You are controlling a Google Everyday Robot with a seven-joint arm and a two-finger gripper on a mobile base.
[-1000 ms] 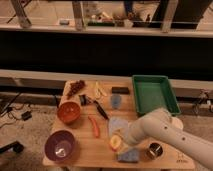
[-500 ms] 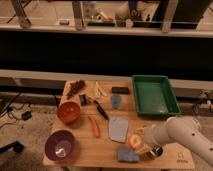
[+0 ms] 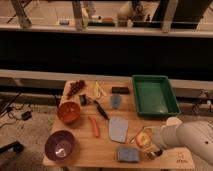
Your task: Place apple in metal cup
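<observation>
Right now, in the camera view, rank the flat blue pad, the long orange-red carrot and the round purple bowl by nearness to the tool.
Tool sits front right of the wooden table.
1. Blue pad, just left.
2. Carrot, farther left.
3. Purple bowl, front-left corner.

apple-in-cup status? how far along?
Done: the apple looks picked up, held in the gripper near the front right of the tabletop. In hand: carrying it to the metal cup, which shows just below the gripper. Left: centre over the cup and release; the apple is not in it yet.
</observation>
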